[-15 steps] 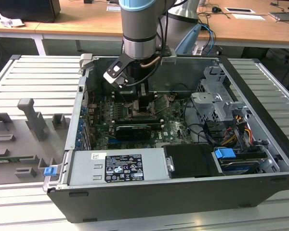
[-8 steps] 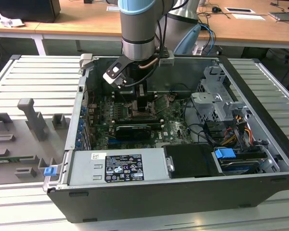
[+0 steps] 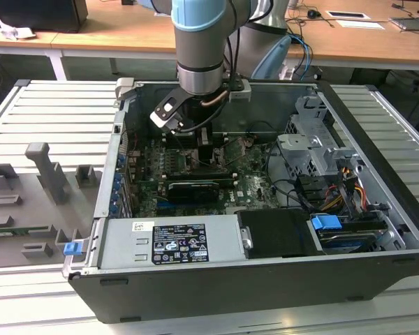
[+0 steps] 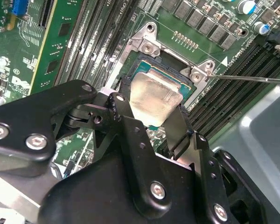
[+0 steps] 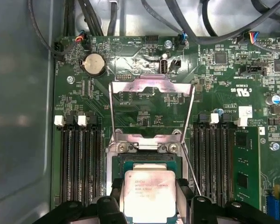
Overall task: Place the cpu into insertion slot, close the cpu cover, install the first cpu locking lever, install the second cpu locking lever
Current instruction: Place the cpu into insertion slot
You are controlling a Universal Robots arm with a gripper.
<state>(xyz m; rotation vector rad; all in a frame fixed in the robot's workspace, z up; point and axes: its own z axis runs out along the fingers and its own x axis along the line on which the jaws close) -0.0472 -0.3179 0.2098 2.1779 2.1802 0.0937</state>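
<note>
The downward-pointing hand (image 4: 151, 111) pinches the cpu (image 4: 155, 95) over the insertion slot (image 5: 147, 157).

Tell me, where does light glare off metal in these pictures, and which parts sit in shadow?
First wrist view: the open cpu cover flares pinkish-white and the cpu looks washed pale. Second wrist view: the cpu's face gleams softly, and the black gripper around it is dark. Exterior view: the motherboard lies dim under the arm, while the desk behind is brightly lit.

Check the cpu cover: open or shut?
Open. In the first wrist view the cpu cover is swung back, clear of the insertion slot; the gripper holds the cpu over it.
</note>
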